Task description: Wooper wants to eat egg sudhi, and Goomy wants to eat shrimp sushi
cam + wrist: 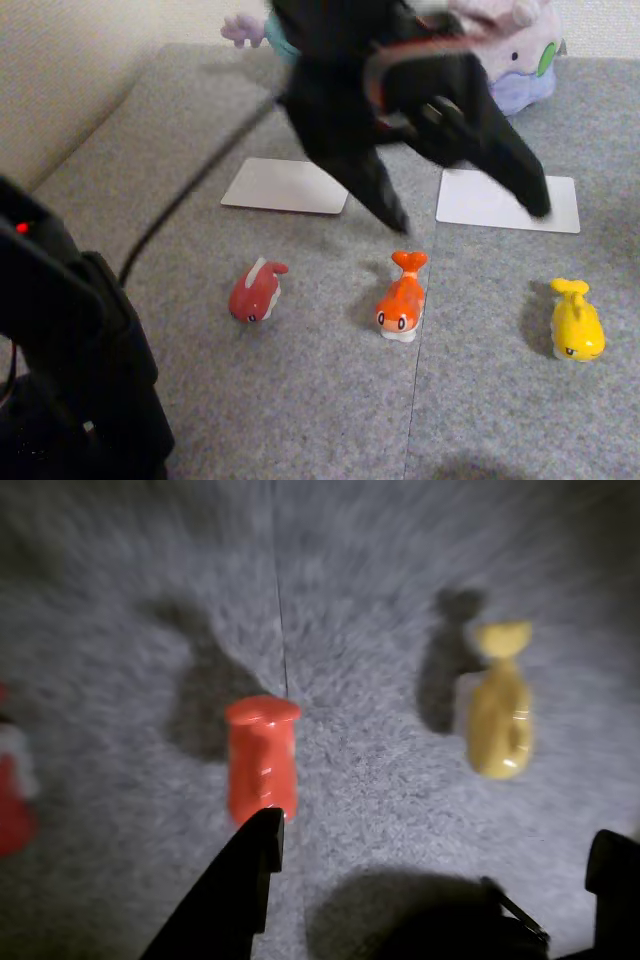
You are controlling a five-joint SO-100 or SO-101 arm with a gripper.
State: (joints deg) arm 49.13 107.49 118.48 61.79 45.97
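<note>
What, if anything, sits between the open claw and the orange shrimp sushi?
Nothing visible. The claw hangs open above the grey mat, and the shrimp sushi lies just below it with only bare mat between. The red figurine and egg sudhi lie off to either side.

Home play corner: grey carpet tiles, plush toys, pale wall.

Glossy plastic shrimp sushi and egg sudhi on rough grey felt mat.

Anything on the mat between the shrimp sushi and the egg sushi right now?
No. Between the shrimp sushi and the egg sudhi, both views show bare grey mat.
</note>
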